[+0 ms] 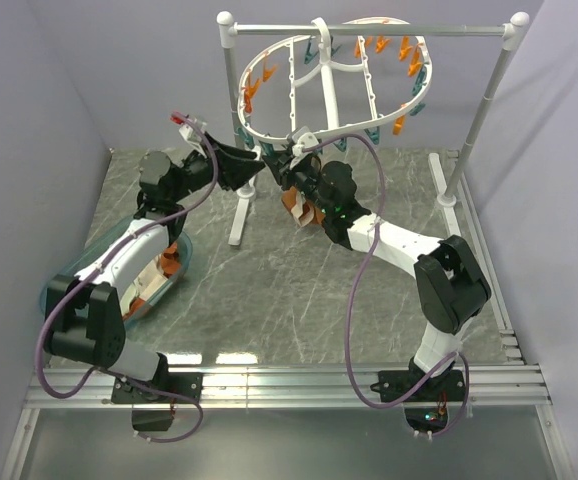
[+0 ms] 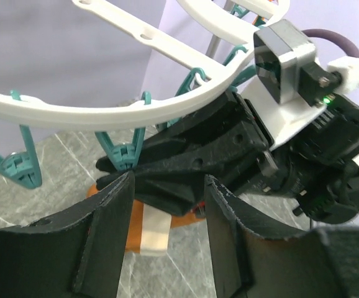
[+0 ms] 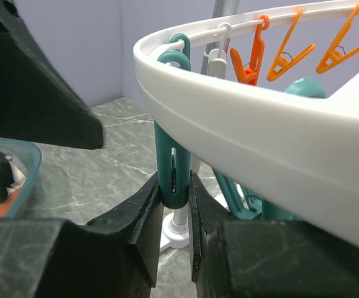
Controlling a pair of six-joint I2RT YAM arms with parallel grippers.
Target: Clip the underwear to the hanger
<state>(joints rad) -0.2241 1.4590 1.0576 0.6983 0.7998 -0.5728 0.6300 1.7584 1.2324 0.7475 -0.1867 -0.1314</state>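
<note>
**Currently: underwear (image 1: 299,210) hanging under the hanger (image 3: 248,118) rim**

Look just left of centre in the top view. The underwear hangs directly beneath the right gripper (image 3: 174,205), under the hanger's lower rim. You cannot tell from these views what holds the fabric up.

The right gripper's fingers are closed nearly together on a teal clothespin (image 3: 172,167) at the rim, pinching its body from both sides.

The left gripper (image 2: 167,211), just left of the right one, has its fingers (image 2: 111,236) spread well apart and grips nothing.

The hanger hangs from the pole stand (image 1: 369,30) at the top of the frame. At lower left, a teal basin (image 1: 57,283) holds garments.
</note>
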